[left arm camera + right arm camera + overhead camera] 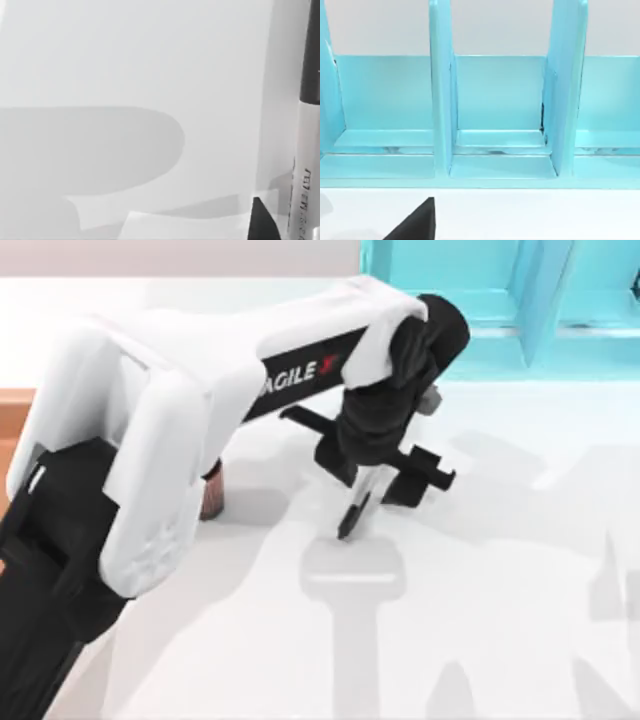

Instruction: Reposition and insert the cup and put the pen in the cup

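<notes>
A: Two task items are on view. Item one, the pen (pixel 357 505): it is between the open fingers of the left pincer (pixel 372 478) near the middle of the white desk (pixel 500 570). The pincer is open around the pen; the black fingers (pixel 425 472) stand to either side of it.

B: Is the tip on the desk?

A: Cannot tell. Contact cannot be confirmed from the top view. In the left wrist view the pen's black section and grey-white barrel with small print (pixel 306 150) run along one edge, and one black finger (pixel 261 220) shows just beside the barrel.

B: Item two?

A: The cup (pixel 211 495): reddish-brown, standing on the desk towards the left side, largely hidden beneath the white casing of the left arm (pixel 160 440). Only a strip of its side wall is visible. It is well apart from the pen and the pincer, to their left.

B: The other arm?

A: The right pincer (pixel 415 222) shows as a black finger part in the right wrist view, facing a turquoise rack (pixel 495 115) with upright dividers. I cannot tell whether it is released or clenched. The same rack (pixel 500 300) stands at the far right of the desk.
</notes>
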You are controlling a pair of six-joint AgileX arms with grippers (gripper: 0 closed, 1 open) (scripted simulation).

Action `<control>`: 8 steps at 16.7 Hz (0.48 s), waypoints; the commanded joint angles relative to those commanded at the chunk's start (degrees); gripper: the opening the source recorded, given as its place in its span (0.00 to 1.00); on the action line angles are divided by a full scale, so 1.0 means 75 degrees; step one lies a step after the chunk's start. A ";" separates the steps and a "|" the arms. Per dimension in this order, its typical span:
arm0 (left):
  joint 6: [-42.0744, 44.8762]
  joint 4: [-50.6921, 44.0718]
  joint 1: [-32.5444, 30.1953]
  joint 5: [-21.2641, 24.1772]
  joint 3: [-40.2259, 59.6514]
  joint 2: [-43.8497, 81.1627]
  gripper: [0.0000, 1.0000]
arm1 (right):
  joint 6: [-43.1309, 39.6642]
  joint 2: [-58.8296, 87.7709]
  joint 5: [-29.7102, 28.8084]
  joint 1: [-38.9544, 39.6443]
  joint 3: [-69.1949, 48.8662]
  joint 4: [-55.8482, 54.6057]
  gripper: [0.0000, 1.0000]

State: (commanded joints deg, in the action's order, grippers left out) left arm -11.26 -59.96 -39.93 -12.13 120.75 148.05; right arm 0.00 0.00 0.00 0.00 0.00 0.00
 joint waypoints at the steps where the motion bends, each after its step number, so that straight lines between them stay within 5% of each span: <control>1: 0.0000 0.0000 0.0000 0.0000 0.0000 0.0000 0.00 | 0.0000 0.0000 0.0000 0.0000 0.0000 0.0000 1.00; 6: 0.0000 0.0000 0.0000 0.0000 0.0000 0.0000 0.00 | 0.0000 0.0000 0.0000 0.0000 0.0000 0.0000 1.00; 8: -0.0234 -0.0181 -0.0203 0.0526 -0.0011 -0.0559 0.00 | 0.0000 0.0000 0.0000 0.0000 0.0000 0.0000 1.00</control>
State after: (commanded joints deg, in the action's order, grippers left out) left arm -13.01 -61.32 -41.46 -8.18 120.67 143.85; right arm 0.00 0.00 0.00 0.00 0.00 0.00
